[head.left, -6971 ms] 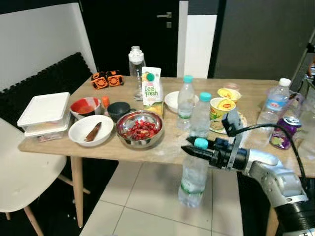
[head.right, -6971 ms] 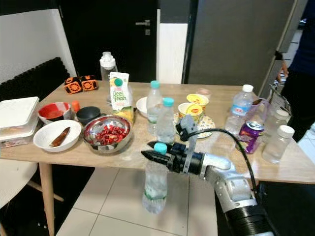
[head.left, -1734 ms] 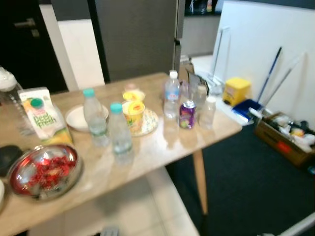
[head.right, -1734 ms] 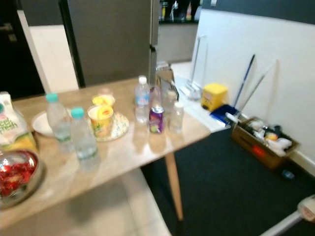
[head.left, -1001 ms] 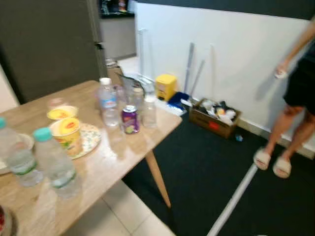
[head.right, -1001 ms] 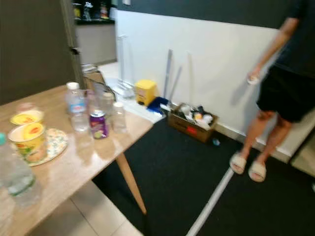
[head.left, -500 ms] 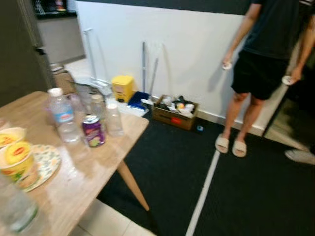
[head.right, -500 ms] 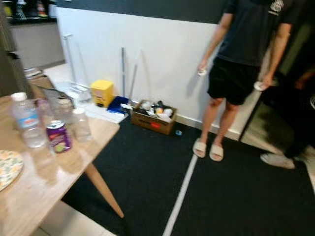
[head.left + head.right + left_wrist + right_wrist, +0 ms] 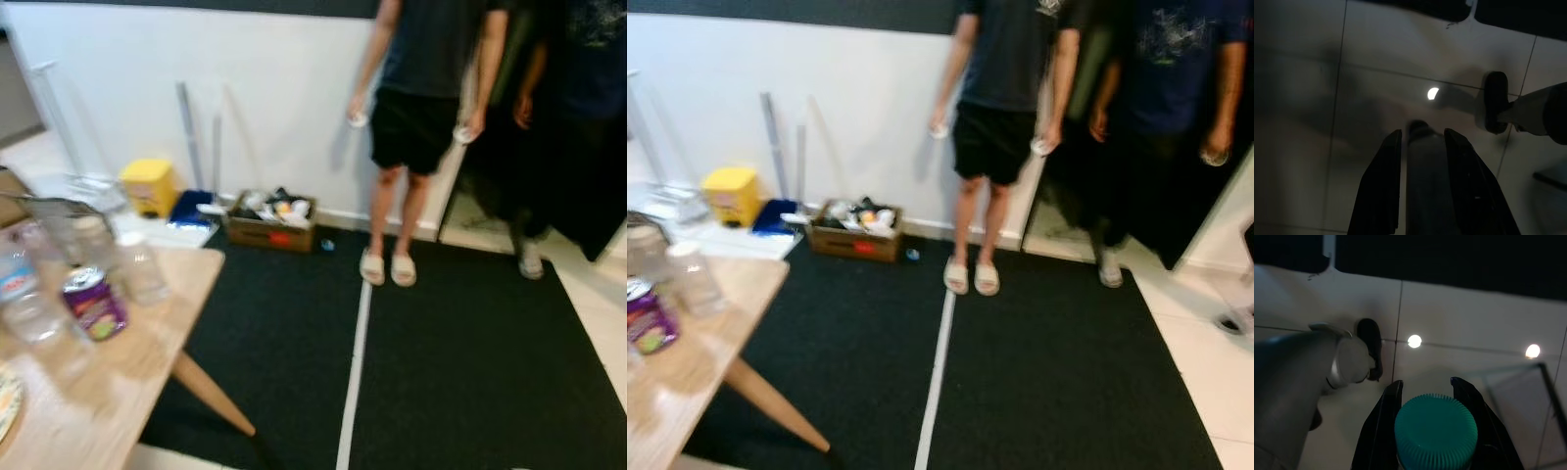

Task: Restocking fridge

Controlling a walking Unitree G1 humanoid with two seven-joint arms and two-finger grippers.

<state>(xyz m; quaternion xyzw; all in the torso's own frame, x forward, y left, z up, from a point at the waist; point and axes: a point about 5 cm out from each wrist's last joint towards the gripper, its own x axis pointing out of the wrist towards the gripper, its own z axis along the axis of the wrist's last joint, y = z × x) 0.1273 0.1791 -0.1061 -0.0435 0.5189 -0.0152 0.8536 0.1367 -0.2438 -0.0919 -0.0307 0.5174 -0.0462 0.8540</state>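
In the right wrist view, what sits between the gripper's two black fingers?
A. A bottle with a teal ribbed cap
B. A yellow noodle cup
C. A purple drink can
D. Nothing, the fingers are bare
A: the right gripper has its fingers on either side of the bottle, whose teal ribbed cap sits right between them.

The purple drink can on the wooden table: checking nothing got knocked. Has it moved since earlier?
No. The purple drink can still stands beside the same clear bottles near the table's corner; the camera turned.
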